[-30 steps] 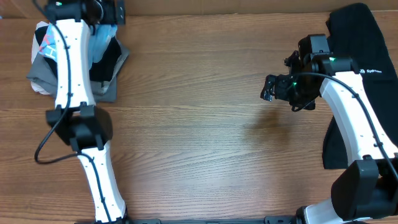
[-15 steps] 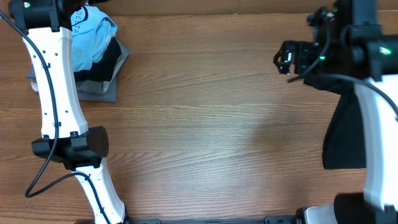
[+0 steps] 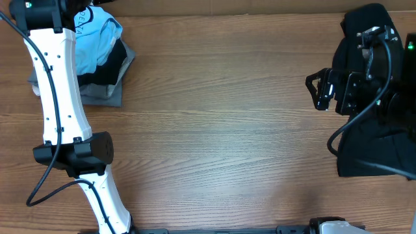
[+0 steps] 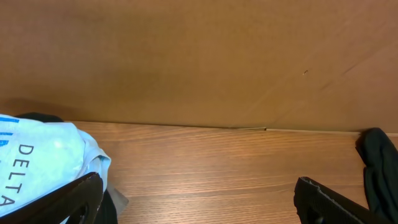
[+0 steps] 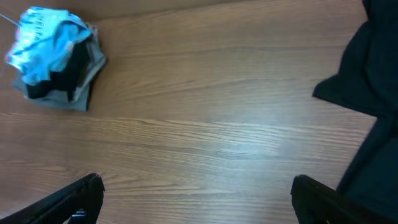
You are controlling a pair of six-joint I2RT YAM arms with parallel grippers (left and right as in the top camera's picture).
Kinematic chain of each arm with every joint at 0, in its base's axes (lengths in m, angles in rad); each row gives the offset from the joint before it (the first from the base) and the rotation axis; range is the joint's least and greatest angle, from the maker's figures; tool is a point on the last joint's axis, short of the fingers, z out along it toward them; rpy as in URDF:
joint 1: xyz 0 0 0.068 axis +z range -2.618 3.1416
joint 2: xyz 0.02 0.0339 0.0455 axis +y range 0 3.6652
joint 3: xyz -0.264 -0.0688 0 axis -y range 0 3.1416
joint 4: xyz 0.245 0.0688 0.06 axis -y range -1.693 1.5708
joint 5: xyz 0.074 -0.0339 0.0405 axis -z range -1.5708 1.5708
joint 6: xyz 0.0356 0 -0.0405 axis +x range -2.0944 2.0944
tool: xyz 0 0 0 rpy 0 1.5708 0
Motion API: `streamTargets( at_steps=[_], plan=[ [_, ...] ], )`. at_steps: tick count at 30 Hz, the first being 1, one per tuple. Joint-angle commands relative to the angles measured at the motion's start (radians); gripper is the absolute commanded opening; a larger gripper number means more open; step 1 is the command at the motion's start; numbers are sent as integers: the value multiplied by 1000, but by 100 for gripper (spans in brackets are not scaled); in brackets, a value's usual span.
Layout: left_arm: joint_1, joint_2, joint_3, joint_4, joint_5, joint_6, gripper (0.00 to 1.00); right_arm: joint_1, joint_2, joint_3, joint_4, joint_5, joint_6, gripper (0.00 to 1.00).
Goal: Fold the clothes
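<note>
**Both grippers wide and empty, clothes lying at opposite ends of the table**

A bare stretch of wooden table (image 3: 214, 130) separates two lots of clothing. The black garment (image 3: 361, 159), the larger of them, lies spread along the right edge from the far side toward the near side, with one end bunched at the far right corner. Much of its middle is hidden under the right arm (image 3: 357, 91), which hangs over it.

The white left arm (image 3: 58, 84) reaches from the near left edge up to the far left corner. There a small heap of clothes sits, well apart from the black garment. The light-blue T-shirt (image 3: 97, 39) lies crumpled on top of that heap, over a dark layer (image 3: 116, 64) and a grey cloth (image 3: 107, 96) that rests flat on the wood.

In the left wrist view, the T-shirt fills the lower left corner, its white side printed with blue lettering (image 4: 18, 174) reading "DELTA". A plain brown wall (image 4: 199, 56) stands behind the table's far edge.

The left gripper (image 4: 196, 186) has its fingers spread wide high above the table, with nothing between them. The right gripper (image 5: 196, 186) is likewise wide apart and empty. It points left over bare wood, with the black garment just to its right and the heap far off.
</note>
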Motion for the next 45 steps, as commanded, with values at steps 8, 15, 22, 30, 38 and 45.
streamTargets(
  at_steps=[8, 15, 22, 30, 38, 45],
  plan=[
    [-2, 1, 6, 0, 17, -10, 100, 3, -6, -51, 15, 175, -125, 100],
    [-2, 1, 6, 0, 17, -10, 100, 3, -344, -554, 567, 50, -134, 100],
    [-2, 1, 6, 0, 17, -10, 100, 6, -755, -1237, 1062, -102, -134, 100],
    [-1, 1, 6, 0, 18, -10, 100, 13, -1151, -1782, 1500, -124, -114, 100],
    [-1, 1, 6, 0, 17, -10, 100, 22, -1319, -2019, 1686, -52, -107, 100],
    [-1, 1, 6, 0, 18, -10, 100, 23, -1385, -2093, 1695, 37, -107, 100]
  ],
)
